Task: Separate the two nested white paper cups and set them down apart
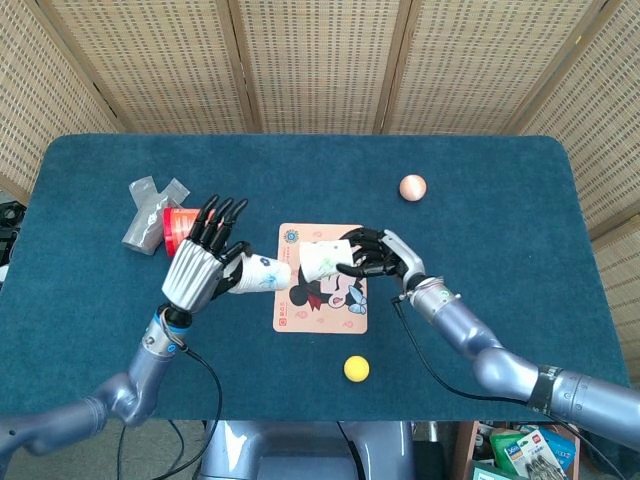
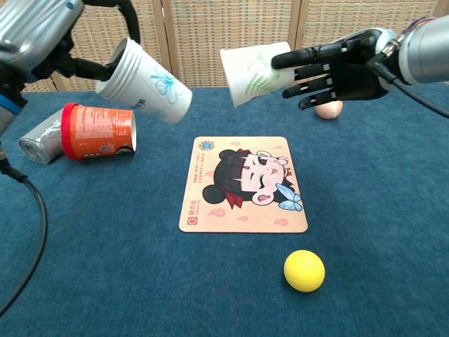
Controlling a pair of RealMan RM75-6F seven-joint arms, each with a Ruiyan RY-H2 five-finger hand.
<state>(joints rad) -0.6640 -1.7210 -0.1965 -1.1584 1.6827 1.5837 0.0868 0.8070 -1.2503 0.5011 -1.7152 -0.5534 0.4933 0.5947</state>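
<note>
A stack of white paper cups and a single one are apart in the air above the table. My left hand (image 1: 195,270) (image 2: 35,28) holds the stack with a blue print (image 1: 258,275) (image 2: 144,81), tilted, its mouth toward the hand. My right hand (image 1: 380,258) (image 2: 337,69) holds the cup with a green leaf print (image 1: 322,260) (image 2: 249,71) on its side, its mouth pointing left. A clear gap shows between the cups in the chest view. The single cup hovers over the cartoon mat (image 1: 320,305) (image 2: 242,182), the stack mostly left of it.
A red cup (image 1: 180,225) (image 2: 98,131) lies on its side at the left, beside a silver packet (image 1: 148,210) (image 2: 38,140). A yellow ball (image 1: 356,369) (image 2: 304,270) sits near the front edge. A pink ball (image 1: 412,187) (image 2: 330,109) lies at the back right.
</note>
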